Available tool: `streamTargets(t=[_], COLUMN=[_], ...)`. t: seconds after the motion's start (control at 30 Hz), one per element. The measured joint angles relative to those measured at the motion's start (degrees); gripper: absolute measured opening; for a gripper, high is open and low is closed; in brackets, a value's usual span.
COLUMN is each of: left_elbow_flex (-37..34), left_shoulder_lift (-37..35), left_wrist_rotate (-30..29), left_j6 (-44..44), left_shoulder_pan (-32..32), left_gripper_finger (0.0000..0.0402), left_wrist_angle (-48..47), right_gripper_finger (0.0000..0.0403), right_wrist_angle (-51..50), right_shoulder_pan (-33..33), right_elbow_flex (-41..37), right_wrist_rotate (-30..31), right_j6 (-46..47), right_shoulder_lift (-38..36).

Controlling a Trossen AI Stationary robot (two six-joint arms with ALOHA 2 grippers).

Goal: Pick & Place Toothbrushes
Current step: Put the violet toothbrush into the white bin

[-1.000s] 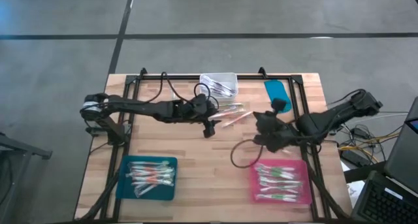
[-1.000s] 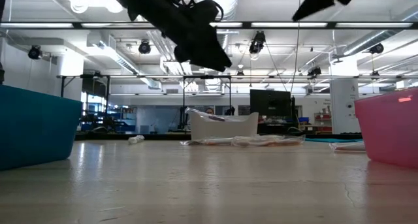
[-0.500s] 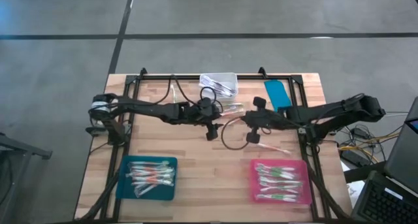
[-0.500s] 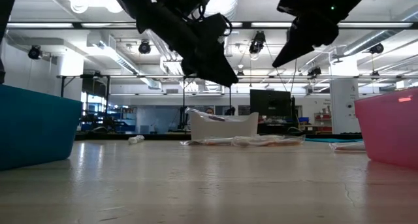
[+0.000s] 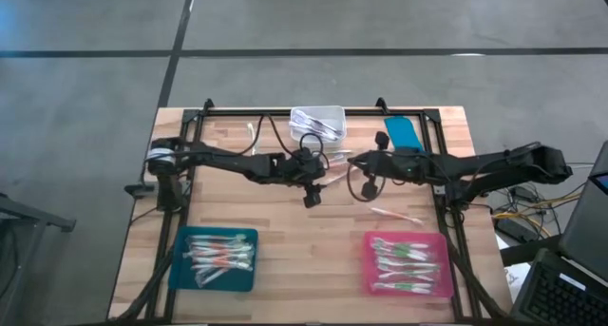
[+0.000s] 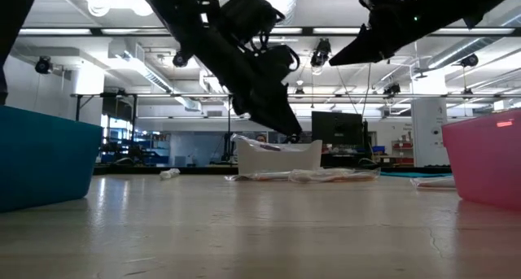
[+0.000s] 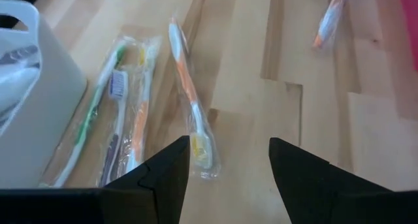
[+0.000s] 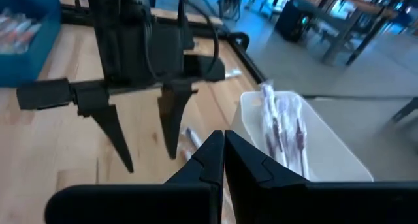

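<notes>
Left gripper (image 7: 228, 168), jaws spread, hovers above the counter (image 5: 285, 212); a wrapped orange toothbrush (image 7: 189, 96) lies just ahead between its fingers, with more wrapped toothbrushes (image 7: 121, 113) beside it against the white bin (image 7: 32, 106). Right gripper (image 8: 224, 152), fingers pressed together and holding nothing, faces the left gripper near the bin. A stray toothbrush (image 5: 394, 215) lies apart.

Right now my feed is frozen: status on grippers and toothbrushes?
Left gripper open, above loose toothbrushes. Right gripper shut, empty, near white bin. Nothing in the way.
</notes>
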Motion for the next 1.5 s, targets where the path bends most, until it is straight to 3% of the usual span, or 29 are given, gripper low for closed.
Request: streamTargets(t=[0.33,0.6,1.1,1.5], left_elbow_flex=[4.07,10.4,12.6,12.53], left_shoulder_lift=[6.23,13.18,15.28,15.28], left_wrist_rotate=[0.52,7.93,9.27,9.81], left_j6=[-1.71,-10.27,-18.95,-18.97], left_shoulder_pan=[1.75,4.33,6.04,5.12], left_gripper_finger=[0.0213,0.0213,0.021,0.0114], left_wrist_angle=[0.15,-3.39,-8.18,-8.9], right_gripper_finger=[0.0008,0.0008,0.0008,0.0008], right_wrist_angle=[4.92,4.61,4.16,4.17], right_shoulder_pan=[-0.31,-0.29,-0.27,-0.27], right_elbow_flex=[-3.11,-3.38,-3.45,-3.45], right_wrist_rotate=[-0.04,0.02,0.04,0.07], right_j6=[-1.68,-1.5,-2.62,-2.84], right_shoulder_lift=[-2.24,-2.72,-2.76,-2.76])
